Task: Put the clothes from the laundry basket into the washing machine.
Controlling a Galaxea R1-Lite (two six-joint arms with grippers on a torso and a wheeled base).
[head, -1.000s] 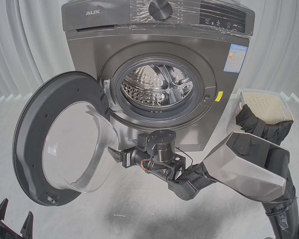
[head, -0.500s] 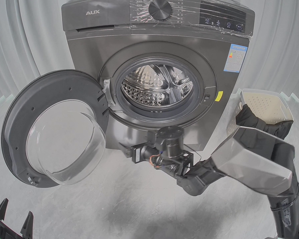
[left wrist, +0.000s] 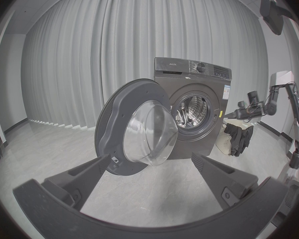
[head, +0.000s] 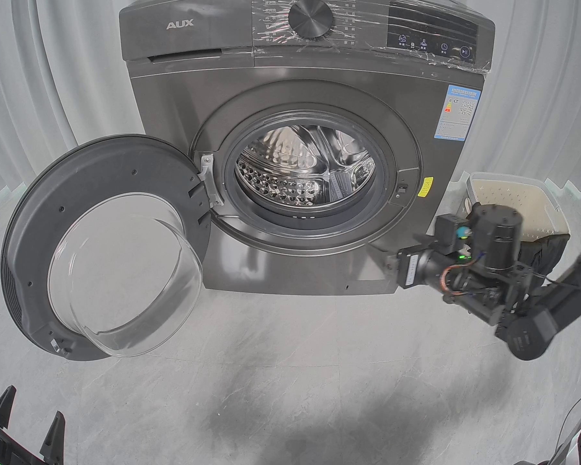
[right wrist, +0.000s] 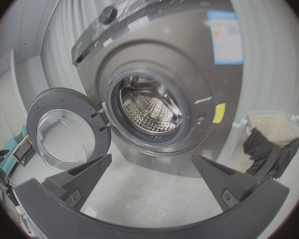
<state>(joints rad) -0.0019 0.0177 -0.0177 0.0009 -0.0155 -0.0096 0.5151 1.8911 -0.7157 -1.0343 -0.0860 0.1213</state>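
The grey washing machine [head: 303,66] stands with its round door [head: 32,227] swung wide to the left and its steel drum [head: 303,169] bare inside. A white laundry basket [head: 516,195] sits on the floor at the machine's right corner, black clothes [head: 552,253] draped over its front rim. My right gripper [head: 394,267] hovers just left of the basket, low by the machine's right side, pointing left; its wrist view shows it [right wrist: 151,158] open with nothing between the fingers. My left gripper [head: 26,414] rests open at the bottom left, far from the machine.
Pale curtains hang behind the machine. The grey floor [head: 271,369] in front of it is bare. The open door's glass bowl [head: 122,272] juts forward low on the left. In the left wrist view the basket [left wrist: 222,145] and clothes [left wrist: 239,138] lie beyond the door.
My right arm has swung from below the drum opening across to the right, up to the basket. The door swung further open to the left a second ago. The left gripper stayed put.
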